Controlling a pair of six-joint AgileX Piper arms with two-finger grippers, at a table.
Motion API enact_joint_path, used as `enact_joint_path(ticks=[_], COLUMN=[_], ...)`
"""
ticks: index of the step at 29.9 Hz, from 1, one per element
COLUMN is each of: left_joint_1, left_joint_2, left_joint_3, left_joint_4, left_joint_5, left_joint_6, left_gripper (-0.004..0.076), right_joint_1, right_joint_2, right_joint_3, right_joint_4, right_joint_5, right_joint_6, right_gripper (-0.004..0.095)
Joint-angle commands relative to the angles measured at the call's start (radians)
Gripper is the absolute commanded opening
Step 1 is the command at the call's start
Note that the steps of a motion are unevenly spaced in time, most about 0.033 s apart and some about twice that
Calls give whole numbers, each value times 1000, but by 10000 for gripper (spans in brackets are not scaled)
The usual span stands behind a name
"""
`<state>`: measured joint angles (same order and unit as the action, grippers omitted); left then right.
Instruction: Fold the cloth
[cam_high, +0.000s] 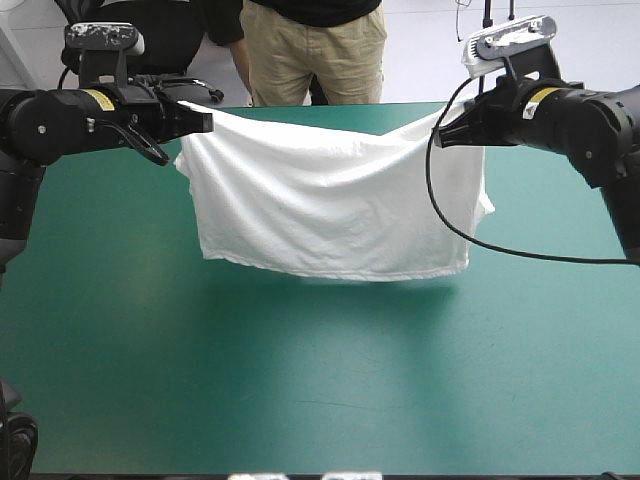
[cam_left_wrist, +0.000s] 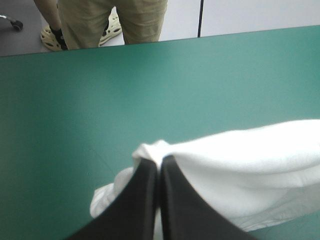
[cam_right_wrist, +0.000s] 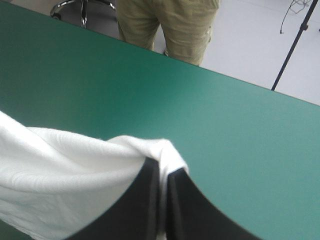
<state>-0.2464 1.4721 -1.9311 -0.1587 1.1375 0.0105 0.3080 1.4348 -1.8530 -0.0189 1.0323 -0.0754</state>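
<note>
The counter (cam_high: 300, 400), under a teal-green cover, carries nothing but the shadow of the T-shirt (cam_high: 330, 200), which hangs over its far half.

High view: only this view shows the whole white T-shirt. It is lifted and stretched as a sheet between the two arms. Its long axis runs left to right, parallel to the counter's far edge. The upper edge sags slightly in the middle. The lower hem points down toward the counter, and hangs clear of the cover.

Left wrist view: only this view shows the grip in detail. The left end effector (cam_left_wrist: 159, 167) has its black fingers all but closed into one pointed arch, with a bunched corner of the T-shirt pinched at the tips. The rest of the fabric trails away to one side, above the cover.

Right wrist view: the right end effector (cam_right_wrist: 164, 170) is likewise nearly closed, clamping the opposite upper corner, with the fabric draped over its tips.
</note>
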Motion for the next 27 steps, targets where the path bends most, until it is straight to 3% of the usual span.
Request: enact_joint_path(ticks=[1, 7, 12, 16, 20, 27], left_joint_1=[-4, -4, -4, -4, -4, -4], left_joint_2=[-40, -13, 48, 101, 142, 190], left_joint_3=[-34, -34, -34, -34, -34, -34], left_joint_4=[-18, -12, 38, 107, 118, 122], left_joint_5=[-92, -169, -380, -551, -660, -648], left_joint_6=[-1, 10, 19, 19, 25, 27], left_gripper=[-17, -17, -17, -17, -17, -17], right_joint_1=[-8, -8, -8, -8, -27, -56], right_joint_2=[-39, 11, 107, 168, 195, 224], right_joint_3=[-52, -52, -52, -54, -54, -54], right_joint_4=[-14, -70, -187, -327, -414, -388], right_joint_5=[-63, -129, -309, -456, -548, -506], right_joint_6=[-9, -3, 43, 164, 270, 275], right_gripper=[-17, -18, -17, -17, -17, -17])
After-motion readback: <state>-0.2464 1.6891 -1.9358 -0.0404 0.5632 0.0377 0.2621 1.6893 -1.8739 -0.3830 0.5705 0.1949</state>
